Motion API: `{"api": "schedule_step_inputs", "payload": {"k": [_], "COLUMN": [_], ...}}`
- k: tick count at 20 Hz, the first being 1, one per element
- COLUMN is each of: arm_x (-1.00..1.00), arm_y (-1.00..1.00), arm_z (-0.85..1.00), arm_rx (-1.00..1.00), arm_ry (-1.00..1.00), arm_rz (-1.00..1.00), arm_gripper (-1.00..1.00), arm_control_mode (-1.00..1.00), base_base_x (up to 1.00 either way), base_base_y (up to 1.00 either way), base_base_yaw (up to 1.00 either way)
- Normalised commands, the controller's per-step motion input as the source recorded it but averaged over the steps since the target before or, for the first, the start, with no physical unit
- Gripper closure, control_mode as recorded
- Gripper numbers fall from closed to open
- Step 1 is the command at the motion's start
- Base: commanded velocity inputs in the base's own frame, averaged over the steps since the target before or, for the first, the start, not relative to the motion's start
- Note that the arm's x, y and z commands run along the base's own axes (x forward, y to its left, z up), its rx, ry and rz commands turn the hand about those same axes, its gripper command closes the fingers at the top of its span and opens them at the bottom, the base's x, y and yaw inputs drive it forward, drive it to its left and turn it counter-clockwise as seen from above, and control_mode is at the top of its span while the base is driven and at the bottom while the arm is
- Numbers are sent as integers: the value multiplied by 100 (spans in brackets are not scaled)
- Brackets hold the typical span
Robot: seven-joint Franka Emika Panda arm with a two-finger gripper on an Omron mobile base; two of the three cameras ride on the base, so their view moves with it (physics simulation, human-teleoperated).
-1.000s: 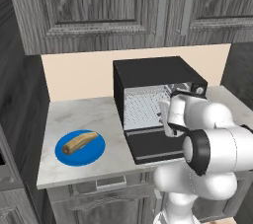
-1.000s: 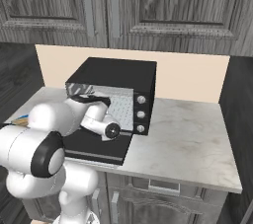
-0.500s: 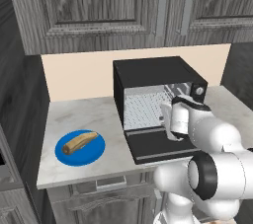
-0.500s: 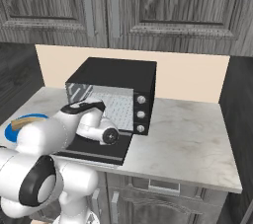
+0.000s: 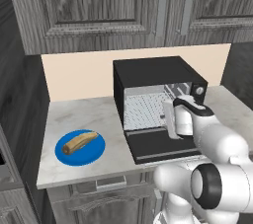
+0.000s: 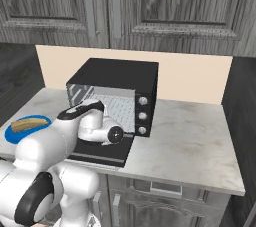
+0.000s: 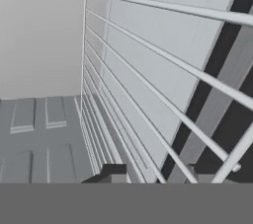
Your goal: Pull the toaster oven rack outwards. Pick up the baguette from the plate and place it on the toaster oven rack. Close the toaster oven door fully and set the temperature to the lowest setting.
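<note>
The black toaster oven stands on the counter with its door folded down flat. Inside lies the silver wire rack. My gripper reaches into the oven's mouth at the right of the rack's front edge. In the hand view the rack runs close below, and its thin bars pass between my two fingertips, which stand apart; the gripper is open. The tan baguette lies on the blue plate left of the oven, far from the gripper. Three silver knobs line the oven's right side.
Dark wood wall cabinets hang above the oven. The marble counter stretches bare to the right of the oven. Its front edge runs just below the plate, over drawer fronts. A dark wall closes the left end.
The hand has stayed at the oven's mouth, shifting slightly, while the arm's elbow has swung down and outward. Oven, door, plate and baguette have not moved.
</note>
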Motion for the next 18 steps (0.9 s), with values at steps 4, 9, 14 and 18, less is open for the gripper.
{"api": "schedule_step_inputs", "payload": {"k": [4, 9, 14, 18], "arm_x": [0, 0, -17, -37], "arm_y": [0, 0, 0, 0], "arm_z": [0, 0, 0, 0], "arm_rx": [0, 0, 0, 0], "arm_ry": [0, 0, 0, 0], "arm_rz": [0, 0, 0, 0], "arm_gripper": [-100, -100, -100, -100], "arm_control_mode": [-100, -100, -100, -100], "base_base_x": [0, 0, 0, 0], "base_base_y": [0, 0, 0, 0], "base_base_yaw": [0, 0, 0, 0]}}
